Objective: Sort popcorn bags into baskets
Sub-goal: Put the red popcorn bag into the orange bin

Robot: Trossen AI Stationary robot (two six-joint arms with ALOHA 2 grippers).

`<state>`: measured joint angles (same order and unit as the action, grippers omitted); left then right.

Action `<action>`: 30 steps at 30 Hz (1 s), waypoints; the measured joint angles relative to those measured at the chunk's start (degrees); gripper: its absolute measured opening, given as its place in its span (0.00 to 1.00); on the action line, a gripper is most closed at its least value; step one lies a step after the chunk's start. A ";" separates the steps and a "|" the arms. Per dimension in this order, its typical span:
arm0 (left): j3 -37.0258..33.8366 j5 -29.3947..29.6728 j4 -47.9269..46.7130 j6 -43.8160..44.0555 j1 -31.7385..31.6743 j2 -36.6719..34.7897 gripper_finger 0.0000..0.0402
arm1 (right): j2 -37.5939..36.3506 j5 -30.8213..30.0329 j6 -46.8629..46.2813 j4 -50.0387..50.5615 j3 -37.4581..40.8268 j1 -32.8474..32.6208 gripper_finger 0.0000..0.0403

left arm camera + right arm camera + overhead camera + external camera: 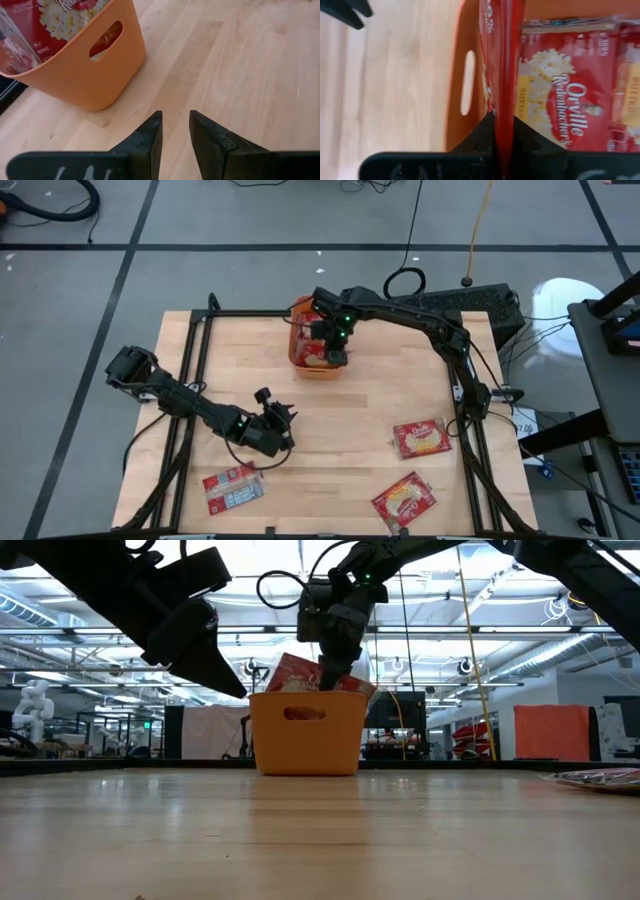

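The orange basket point(300, 365) point(305, 745) stands at the far middle of the table with red popcorn bags point(570, 100) inside. My right gripper point(335, 355) point(503, 125) is over the basket, shut on one more red bag point(502, 60). My left gripper point(284, 418) point(175, 122) hovers open over bare wood near the table's middle, facing the basket point(85, 75). Three bags lie flat on the table. One shows its grey-blue face point(232, 488) near the left front. Two show red faces point(421, 438) point(403, 502) at the right front. My right gripper pinches a red popcorn bag between its two fingers, seen edge-on in the right wrist view, by its upper edge point(503, 112). The fingers come from above, pointing down. The bag stands upright with its lower part inside the basket, next to the wall with the handle slot point(466, 82).
A black metal frame point(195, 360) runs along the table's left, far and right sides. Open wood lies between the basket and the loose bags at the front. Cables and a dark box point(470, 302) sit beyond the far right corner.
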<state>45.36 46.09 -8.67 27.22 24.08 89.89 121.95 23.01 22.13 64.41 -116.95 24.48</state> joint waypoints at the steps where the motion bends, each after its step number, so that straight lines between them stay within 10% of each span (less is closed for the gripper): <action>1: 0.00 0.00 0.00 0.00 0.00 0.00 0.25 | 0.00 -0.60 0.00 -0.38 0.00 -0.22 0.05; 15: 0.00 0.02 -0.03 -0.13 0.00 0.00 0.25 | 0.00 -13.24 5.62 -6.72 0.00 -2.86 0.37; 30: 0.00 0.02 -0.06 -0.07 0.00 0.00 0.25 | -0.07 -16.18 4.95 -24.40 8.26 -3.61 0.30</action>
<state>45.36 46.10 -8.73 27.16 24.08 89.89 121.89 6.83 27.08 40.01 -108.68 20.87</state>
